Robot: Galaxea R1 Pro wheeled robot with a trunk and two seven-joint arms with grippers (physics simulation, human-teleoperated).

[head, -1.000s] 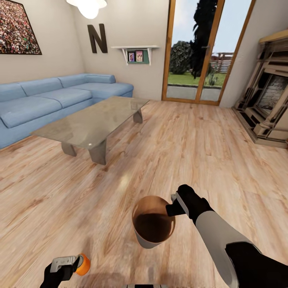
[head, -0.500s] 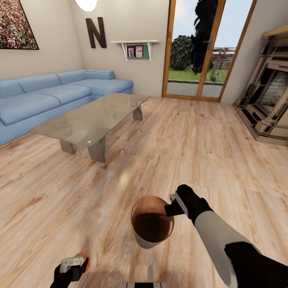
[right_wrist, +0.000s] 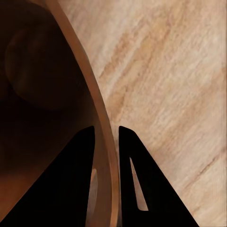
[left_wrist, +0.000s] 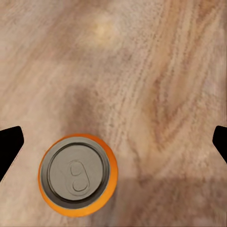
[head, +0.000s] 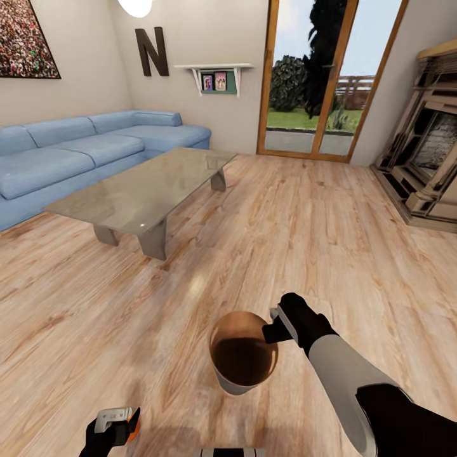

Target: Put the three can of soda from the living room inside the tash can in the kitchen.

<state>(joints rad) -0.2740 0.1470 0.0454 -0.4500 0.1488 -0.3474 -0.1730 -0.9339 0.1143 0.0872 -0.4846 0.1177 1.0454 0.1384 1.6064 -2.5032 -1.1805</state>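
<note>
bin (head: 244, 362): copper-brown bucket, held off the wood floor (head: 317, 241) at 6 o'clock in head view. Inside dark; right wrist view shows 1 round dim shape low in it, cannot tell what.
right gripper (head: 274, 324): fingers pressed together on the bin's rim (right_wrist: 101, 142), 1 finger inside the wall, 1 outside. Sits at the bin's 2 o'clock edge.
can (left_wrist: 78, 174): orange, silver top with pull tab, upright, seen from above in left wrist view. In head view just an orange sliver (head: 133, 424) at 7 o'clock, at the left gripper.
left gripper (head: 117, 422): black tips at both edges of the wrist view, wide apart; the can sits nearer 1 tip. Cannot tell if they grip it or are just spread around it.
vs 1 s ago: left gripper at about the same height in the frame, less of the can visible. Bin and right gripper same pose. View shifted a bit, camera moved.
room: blue sofa (head: 82, 158) at 10 o'clock, glass table (head: 143, 190) in front of it, glass door (head: 317, 76) at 12 to 1, fireplace (head: 431, 152) at 3.
writing: big dark letter "N" (head: 152, 52) on the wall at 11. Shelf (head: 216, 79) beside it holds 2 small pictures, unreadable. No print legible on the can.
</note>
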